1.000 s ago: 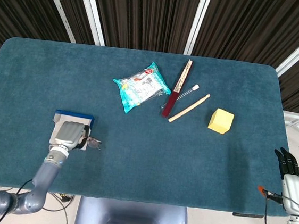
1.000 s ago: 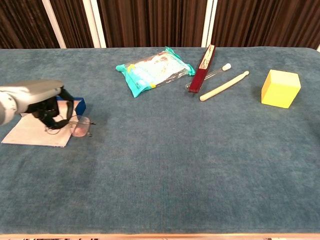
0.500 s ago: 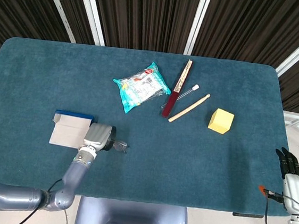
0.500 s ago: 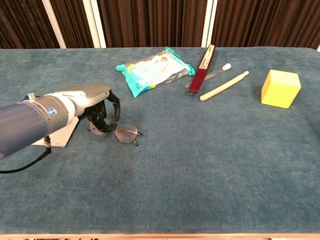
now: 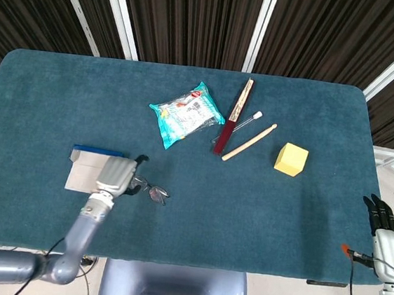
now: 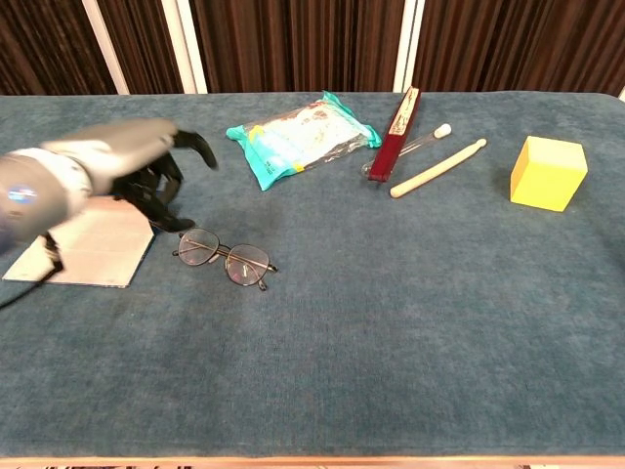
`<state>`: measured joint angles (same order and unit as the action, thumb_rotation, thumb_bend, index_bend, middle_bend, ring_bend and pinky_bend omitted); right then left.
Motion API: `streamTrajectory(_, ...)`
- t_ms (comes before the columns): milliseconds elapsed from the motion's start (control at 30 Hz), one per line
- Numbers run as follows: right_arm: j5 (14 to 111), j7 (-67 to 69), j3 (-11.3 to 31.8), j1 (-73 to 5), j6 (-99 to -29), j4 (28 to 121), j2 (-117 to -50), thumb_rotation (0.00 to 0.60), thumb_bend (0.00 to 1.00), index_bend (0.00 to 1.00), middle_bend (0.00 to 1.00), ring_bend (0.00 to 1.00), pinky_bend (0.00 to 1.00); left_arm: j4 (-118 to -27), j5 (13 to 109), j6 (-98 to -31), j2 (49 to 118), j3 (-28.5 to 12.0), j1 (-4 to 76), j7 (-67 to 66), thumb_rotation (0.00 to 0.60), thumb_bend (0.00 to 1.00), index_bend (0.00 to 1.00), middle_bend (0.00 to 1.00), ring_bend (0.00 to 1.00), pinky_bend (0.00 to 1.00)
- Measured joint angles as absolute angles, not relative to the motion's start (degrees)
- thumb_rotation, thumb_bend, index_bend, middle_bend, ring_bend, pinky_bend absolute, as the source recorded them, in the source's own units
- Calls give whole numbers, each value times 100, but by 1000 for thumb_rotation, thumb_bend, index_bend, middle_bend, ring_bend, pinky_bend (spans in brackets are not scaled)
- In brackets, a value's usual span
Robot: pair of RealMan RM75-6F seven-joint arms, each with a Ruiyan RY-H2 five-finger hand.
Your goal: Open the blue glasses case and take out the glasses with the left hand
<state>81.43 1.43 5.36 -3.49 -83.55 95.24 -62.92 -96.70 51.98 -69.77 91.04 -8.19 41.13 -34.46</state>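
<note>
Glasses (image 6: 226, 257) lie flat on the teal worktop (image 6: 410, 313), lenses up, temples folded in, just right of the opened blue glasses case (image 5: 95, 168). In the head view the case shows its pale lining face up with a blue edge along the far side.

Left robot hand (image 6: 146, 166) hovers above the case's right end, fingers spread and dark fingertips pointing down toward the glasses; nothing is held. It is released. In the chest view it looks slightly motion-blurred. Fingertips sit near the left lens but appear clear of it; contact cannot be ruled out from the head view.

Right robot hand (image 5: 384, 222) hangs off the worktop's right edge, idle. Its fingers point up, spread open, with nothing in them.

Elsewhere, well apart from the work: teal snack packet (image 5: 186, 114), dark red flat stick (image 5: 234, 116), a clear white-capped tube (image 5: 243, 124), pale wooden rod (image 5: 250, 142), yellow cube (image 5: 291, 159).

Judgement: case open, glasses out and set down, so the task reads as essentially done. This is the let-go step. The next move likely calls only for lifting the left hand straight up and away without snagging a temple or dragging the frame across the nap.
</note>
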Motion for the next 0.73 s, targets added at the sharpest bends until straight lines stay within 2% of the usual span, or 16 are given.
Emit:
streamTrajectory(167,8191,79,531,-347,-8399,9502,-6309,600,217,0,0,0,215,-10025,6394,-7566,8146,-215,3497,-2910,600,178,21,145,147,243)
streamTrajectory(233,8237,46,534,-344,-8458,9476,-6330,600,202,0,0,0,215,-10065,6910,-7918,7723,104,3165,-2675,600,124,0,31,39,127)
streamTrajectory(267,8263,37,534,-342,-8486,9462,-6340,600,188,0,0,0,215,-10064,7115,-8080,7564,242,3006,-2573,600,105,0,12,16,85)
streamTrajectory(333,8324,25,528,-337,-8528,9422,-6363,600,168,0,0,0,216,-10044,7472,-8451,7247,547,2618,-2347,600,72,0,0,0,8)
streamTrajectory(433,8392,11,510,-330,-8566,9387,-6378,600,159,0,0,0,216,-9961,7710,-8926,6931,845,2101,-2062,600,67,0,0,0,0)
streamTrajectory(600,8441,-71,492,-329,-8598,9333,-6416,600,159,0,0,0,216,-9506,7866,-9422,6812,933,1503,-1767,600,67,0,0,0,0)
streamTrajectory(733,8427,-108,486,-330,-8582,9322,-6430,600,160,0,0,0,215,-9466,7798,-9382,6785,802,1364,-1530,600,67,0,0,0,0)
